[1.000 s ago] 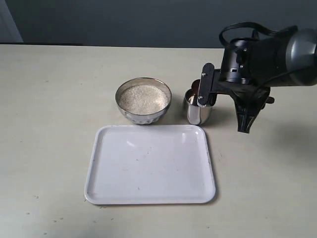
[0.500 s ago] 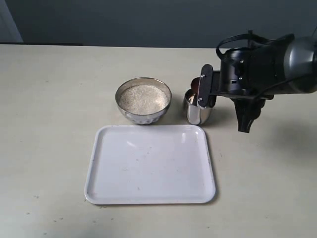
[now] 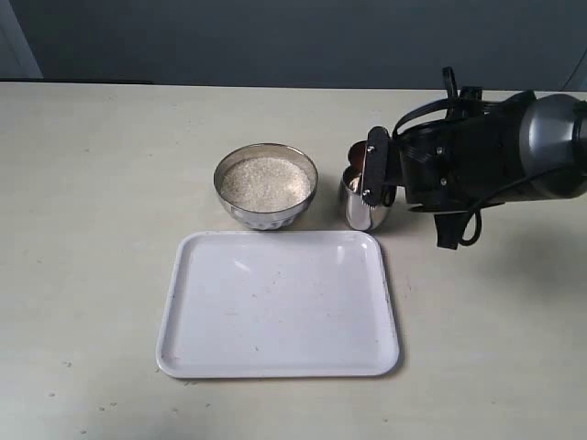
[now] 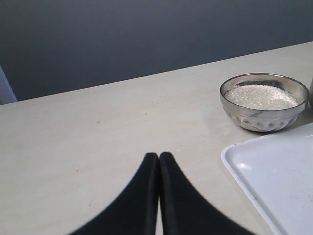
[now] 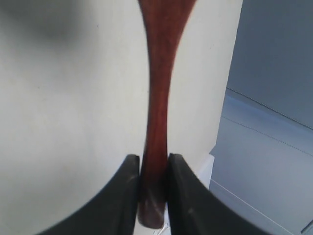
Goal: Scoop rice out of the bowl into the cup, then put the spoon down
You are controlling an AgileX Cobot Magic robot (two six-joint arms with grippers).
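Nearest to us a white tray (image 3: pixel 278 302) lies flat on the pale table (image 3: pixel 92 229), its surface bare apart from a few faint specks. Just beyond the tray's far edge stands the bowl (image 3: pixel 266 217), holding the rice (image 3: pixel 266 183) in a low, even heap almost up to the rim. To the right of the bowl, apart from it and close to the tray's far right corner, the cup (image 3: pixel 363 213) stands upright. We cannot tell whether any grains lie inside it. The right gripper (image 5: pixel 153 166) reaches in from the right and sits at the cup. Its fingers (image 5: pixel 128 186) are drawn in narrow and clamp the slim handle of the spoon (image 5: pixel 159 98) near its end. In the exterior view we see a bit of the reddish-brown wood just over the cup's far rim, beside the dark finger. The left gripper (image 4: pixel 158 159) shows only in its own wrist view. It hangs over bare table with its fingertips pressed together and nothing between them, well apart from the bowl and the tray's corner. Farthest back, a dark wall (image 3: pixel 275 41) rises behind the table's edge.
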